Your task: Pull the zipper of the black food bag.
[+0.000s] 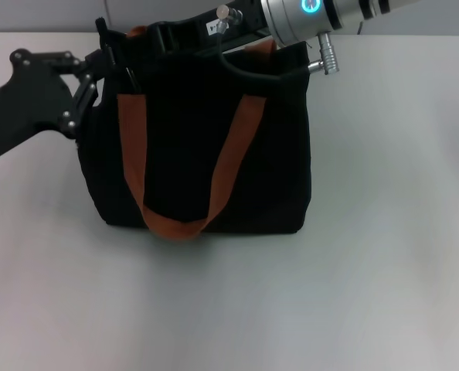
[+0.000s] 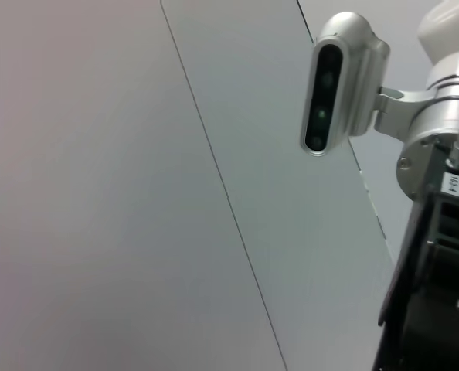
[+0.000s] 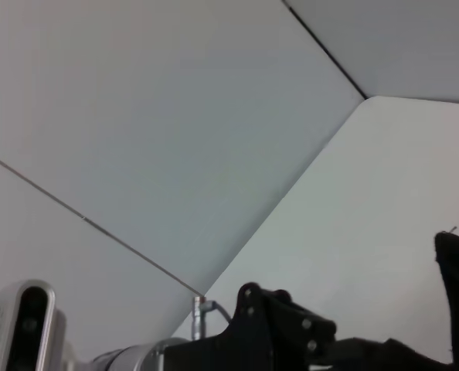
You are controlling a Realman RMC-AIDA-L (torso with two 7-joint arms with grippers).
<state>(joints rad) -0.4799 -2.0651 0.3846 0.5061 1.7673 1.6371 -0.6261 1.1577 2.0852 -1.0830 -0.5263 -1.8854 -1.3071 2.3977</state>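
Head view gives us the black food bag standing upright on the pale bench, one brown-orange strap handle looping down its near face. Our left hand is at the bag's upper corner on its own side, its black fingers touching the rim there; they are pinched on the fabric. Our right hand reaches in over the top rim from the far side, its silver wrist with a lit ring well behind it, and its fingers sink into the dark rim line, so we cannot tell whether they are open or closed. The two hands are near each other along the same top edge, the left hand just outside the right one. The zipper should lie along that rim between them, but we cannot pick it out. The wrist views show mostly wall panels and parts of the other arm.
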